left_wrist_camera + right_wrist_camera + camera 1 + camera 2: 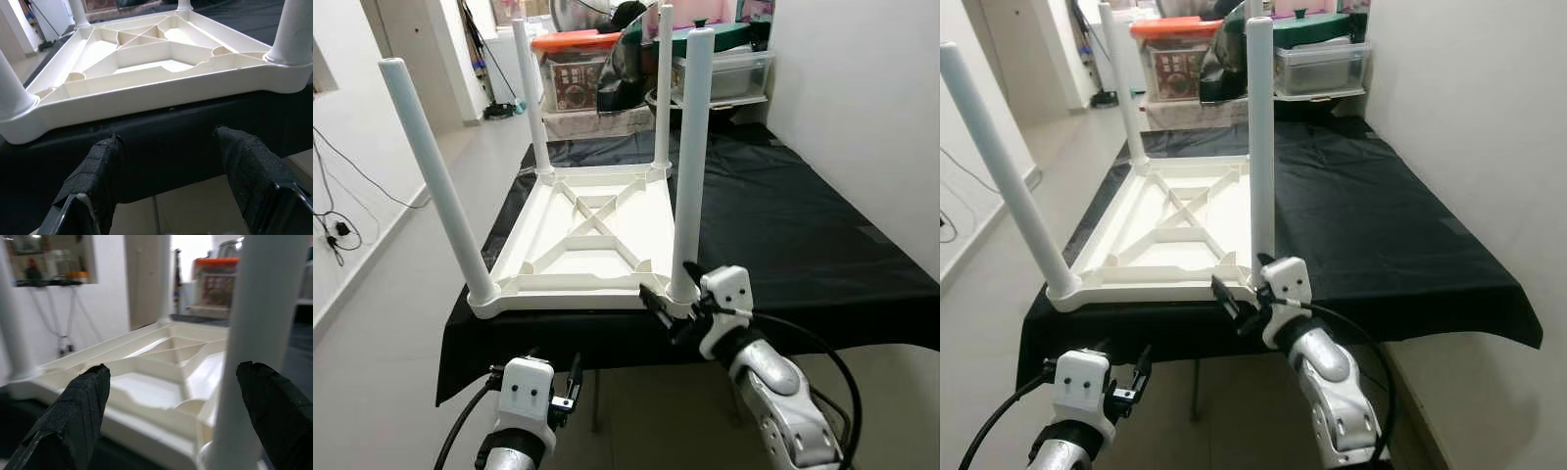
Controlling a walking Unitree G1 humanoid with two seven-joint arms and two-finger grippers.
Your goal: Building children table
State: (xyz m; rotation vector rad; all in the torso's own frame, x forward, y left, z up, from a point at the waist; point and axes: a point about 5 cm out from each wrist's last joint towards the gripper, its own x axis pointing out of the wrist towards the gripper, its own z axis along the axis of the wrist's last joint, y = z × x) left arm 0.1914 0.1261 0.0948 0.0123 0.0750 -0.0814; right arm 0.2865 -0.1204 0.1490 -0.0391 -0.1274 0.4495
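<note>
A white plastic children's table [558, 292] lies upside down on a larger table draped in black cloth [783, 225]. All its white legs stand upright in the corners: near-left [435, 186], near-right [690, 157], and two at the far end. My right gripper [674, 299] is open at the base of the near-right leg. In the right wrist view that leg [259, 333] rises just ahead, close to one fingertip [274, 416]. My left gripper [553, 377] is open, below and in front of the cloth's front edge, pointing at the white rim [146, 98].
Stacked storage boxes, one with an orange lid [576, 69], and a clear bin [729, 69] crowd the far end. A white wall [862, 98] runs along the right. Grey floor [401, 284] lies open on the left, with cables [337, 230] by the left wall.
</note>
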